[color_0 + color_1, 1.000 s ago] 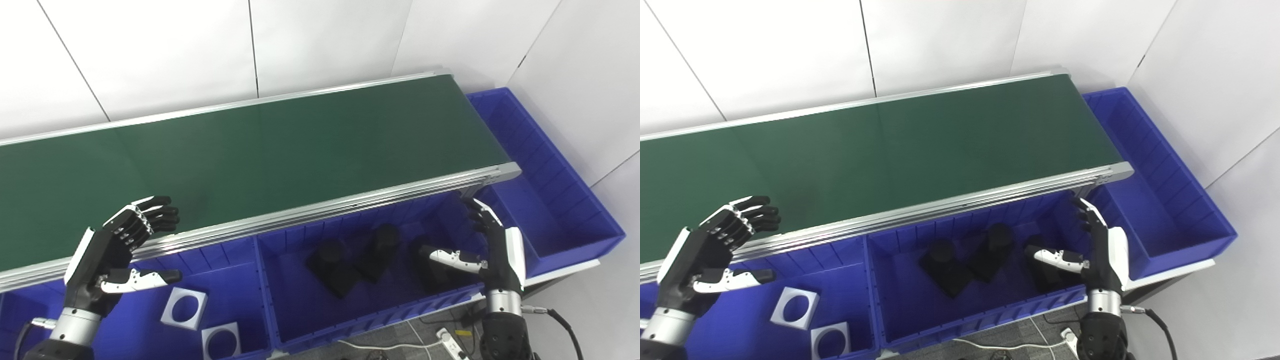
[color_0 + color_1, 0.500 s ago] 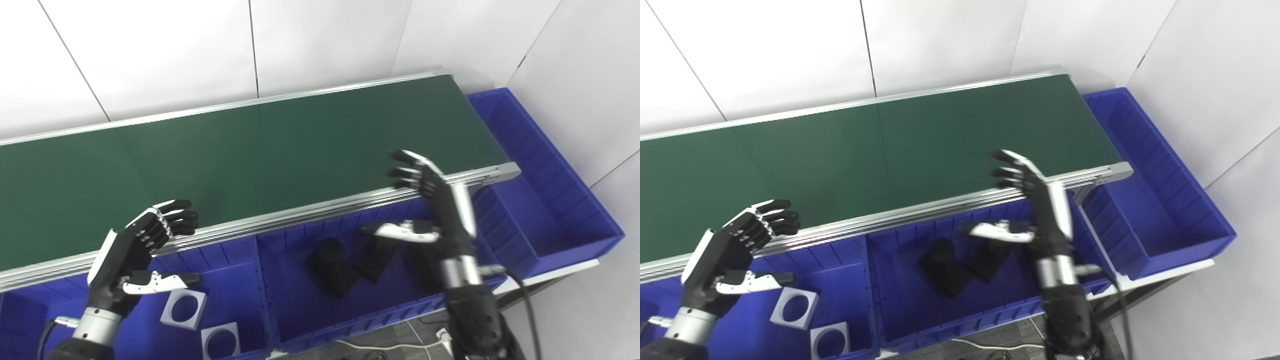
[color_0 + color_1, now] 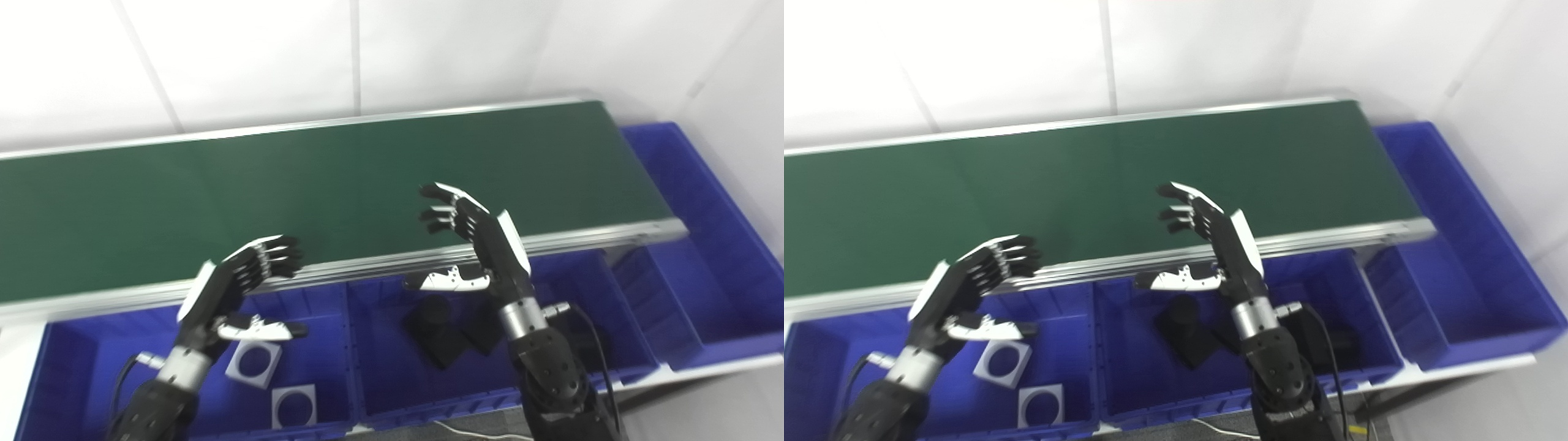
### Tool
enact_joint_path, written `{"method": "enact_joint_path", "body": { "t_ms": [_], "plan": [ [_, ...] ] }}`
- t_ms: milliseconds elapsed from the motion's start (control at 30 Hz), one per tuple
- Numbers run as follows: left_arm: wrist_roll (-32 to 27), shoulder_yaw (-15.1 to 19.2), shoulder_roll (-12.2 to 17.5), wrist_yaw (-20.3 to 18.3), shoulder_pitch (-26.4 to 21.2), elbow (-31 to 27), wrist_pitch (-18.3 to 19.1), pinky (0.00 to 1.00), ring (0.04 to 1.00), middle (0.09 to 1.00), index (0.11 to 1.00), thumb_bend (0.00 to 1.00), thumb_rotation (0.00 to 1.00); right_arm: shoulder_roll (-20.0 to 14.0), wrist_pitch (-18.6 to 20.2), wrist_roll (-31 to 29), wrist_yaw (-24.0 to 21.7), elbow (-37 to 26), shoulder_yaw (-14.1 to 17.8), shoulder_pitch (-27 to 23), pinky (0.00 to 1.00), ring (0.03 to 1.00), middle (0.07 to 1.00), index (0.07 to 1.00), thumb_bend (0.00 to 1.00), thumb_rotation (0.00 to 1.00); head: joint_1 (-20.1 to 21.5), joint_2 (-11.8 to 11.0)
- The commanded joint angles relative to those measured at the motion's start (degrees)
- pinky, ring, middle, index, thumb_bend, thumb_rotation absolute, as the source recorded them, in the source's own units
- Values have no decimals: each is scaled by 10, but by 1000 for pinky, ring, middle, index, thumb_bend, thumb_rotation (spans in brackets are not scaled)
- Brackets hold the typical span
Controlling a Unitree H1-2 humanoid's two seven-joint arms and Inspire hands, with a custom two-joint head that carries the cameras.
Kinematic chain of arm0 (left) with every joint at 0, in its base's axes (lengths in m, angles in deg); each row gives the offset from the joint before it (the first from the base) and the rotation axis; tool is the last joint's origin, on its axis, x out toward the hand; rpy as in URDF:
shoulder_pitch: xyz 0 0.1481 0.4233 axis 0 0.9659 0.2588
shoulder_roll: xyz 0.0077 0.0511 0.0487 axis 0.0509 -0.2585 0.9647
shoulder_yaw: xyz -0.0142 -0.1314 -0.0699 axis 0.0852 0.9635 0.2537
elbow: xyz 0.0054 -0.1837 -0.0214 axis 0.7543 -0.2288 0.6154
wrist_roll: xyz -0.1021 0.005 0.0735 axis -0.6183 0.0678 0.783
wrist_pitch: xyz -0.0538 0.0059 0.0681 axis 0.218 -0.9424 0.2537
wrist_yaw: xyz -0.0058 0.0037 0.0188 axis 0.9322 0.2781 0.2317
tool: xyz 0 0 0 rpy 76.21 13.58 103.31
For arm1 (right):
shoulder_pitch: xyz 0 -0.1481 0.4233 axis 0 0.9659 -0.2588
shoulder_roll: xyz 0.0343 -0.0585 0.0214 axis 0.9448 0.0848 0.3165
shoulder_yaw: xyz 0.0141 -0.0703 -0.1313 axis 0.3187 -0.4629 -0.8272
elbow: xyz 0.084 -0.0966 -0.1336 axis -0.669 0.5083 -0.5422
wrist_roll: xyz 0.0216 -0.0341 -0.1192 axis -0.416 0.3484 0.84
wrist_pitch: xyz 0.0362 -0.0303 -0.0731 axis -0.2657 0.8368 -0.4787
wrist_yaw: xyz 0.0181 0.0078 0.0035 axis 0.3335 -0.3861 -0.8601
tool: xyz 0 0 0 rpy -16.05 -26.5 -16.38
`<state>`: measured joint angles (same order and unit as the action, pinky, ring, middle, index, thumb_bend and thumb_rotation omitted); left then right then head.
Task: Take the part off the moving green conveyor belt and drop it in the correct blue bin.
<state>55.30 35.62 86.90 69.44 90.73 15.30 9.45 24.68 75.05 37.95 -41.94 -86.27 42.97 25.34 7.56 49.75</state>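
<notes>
Green belt [image 3: 343, 177] runs wide and bare across my left eye view, so I can't see any part riding on it. My right hand [image 3: 474, 245] hangs over the belt's near metal rail [image 3: 551, 239], fingers spread, thumb out, holding nothing. My left hand [image 3: 236, 288] sits at the same rail further left, fingers loosely curled but apart, also holding nothing. Plenty of free belt between and beyond them.

Right eye view: below the rail, the left bin [image 3: 821, 361] has two white square plates [image 3: 1002, 364] with round holes, the middle bin [image 3: 1127, 380] holds black blocks [image 3: 1185, 331], and the end bin [image 3: 1476, 294] sits past the belt's right edge.
</notes>
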Motion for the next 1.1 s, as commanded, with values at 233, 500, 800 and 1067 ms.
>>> {"method": "enact_joint_path", "body": {
  "t_ms": [233, 500, 800, 1067],
  "plan": [
    [22, -11, -11, 22, 2, -11, -29, 652, 688, 724, 753, 956, 72, 13, -21, 16, 9, 38, -5, 0, 524, 610, 750, 721, 875, 36, -38, 2],
    [36, -15, -15, 28, 5, -9, -35, 647, 689, 714, 747, 958, 87, 5, -26, 10, 6, 46, -3, 7, 537, 621, 753, 721, 857, 0, -51, 0],
    [35, -17, -16, 28, 9, -15, -21, 640, 696, 717, 746, 964, 92, 9, -34, 3, 1, 57, -10, 12, 525, 607, 745, 713, 865, 0, -68, -2],
    [45, -21, -17, 34, 9, -4, -31, 648, 697, 718, 747, 968, 115, 11, -38, 3, -10, 64, -31, 10, 530, 620, 744, 715, 880, 0, -67, -8]
  ]
}}
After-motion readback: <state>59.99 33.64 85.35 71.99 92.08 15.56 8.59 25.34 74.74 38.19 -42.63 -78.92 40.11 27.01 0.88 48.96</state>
